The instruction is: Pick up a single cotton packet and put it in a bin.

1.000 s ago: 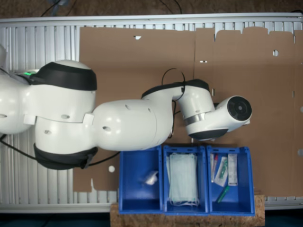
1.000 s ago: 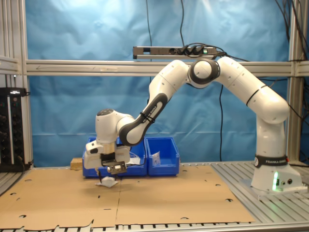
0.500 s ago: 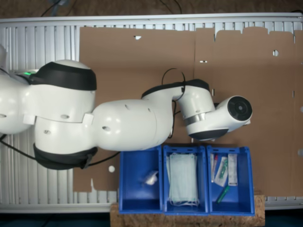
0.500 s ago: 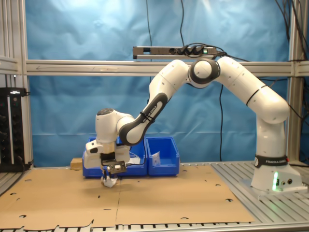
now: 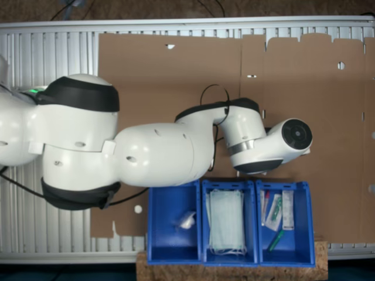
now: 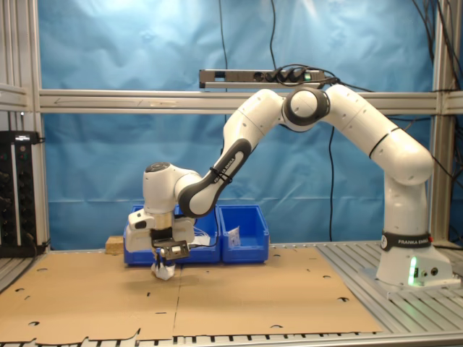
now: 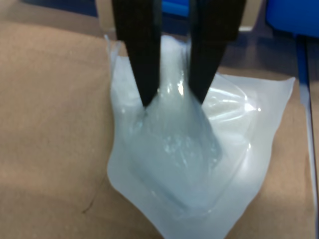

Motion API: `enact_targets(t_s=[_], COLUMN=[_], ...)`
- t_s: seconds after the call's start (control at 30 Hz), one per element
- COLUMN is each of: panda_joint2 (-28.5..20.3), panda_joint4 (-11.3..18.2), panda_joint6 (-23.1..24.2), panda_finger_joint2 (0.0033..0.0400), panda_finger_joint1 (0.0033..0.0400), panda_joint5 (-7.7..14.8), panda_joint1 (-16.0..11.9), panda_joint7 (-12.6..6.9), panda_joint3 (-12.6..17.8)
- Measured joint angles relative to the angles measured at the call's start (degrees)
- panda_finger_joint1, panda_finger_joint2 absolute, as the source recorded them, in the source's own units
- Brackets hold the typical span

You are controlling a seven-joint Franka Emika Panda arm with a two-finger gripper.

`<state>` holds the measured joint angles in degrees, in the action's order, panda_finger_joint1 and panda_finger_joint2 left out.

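On brown cardboard [image 7: 45, 124], crinkly translucent cotton packet [image 7: 184, 164], pinched between black claw [image 7: 172, 97] fingers

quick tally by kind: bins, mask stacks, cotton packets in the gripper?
Blue bins: 3, and
Pale green mask stack: 1, in the middle bin
Cotton packet: 1, pinched by the gripper over the cardboard sheet
Total: 5
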<state>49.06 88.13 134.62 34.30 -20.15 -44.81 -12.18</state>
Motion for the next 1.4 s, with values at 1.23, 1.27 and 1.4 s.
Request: enact_targets(t_s=[1.23,1.27,1.4], panda_joint2=[-23.5,-24.7,-29.6], panda_joint4=[19.3,20.2,23.9], panda_joint6=[-4.4,-4.4,-4.6], panda_finger_joint2=[0.0038,0.0038,0.0038], panda_finger_joint1=[0.0038,0.0038,0.0038], panda_joint5=[-1.1,-1.2,-1.4], panda_joint1=[-1.3,-1.5,-2.2], panda_joint7=[0.0,0.0,0.0], panda_joint3=[-7.9,-8.3,-9.3])
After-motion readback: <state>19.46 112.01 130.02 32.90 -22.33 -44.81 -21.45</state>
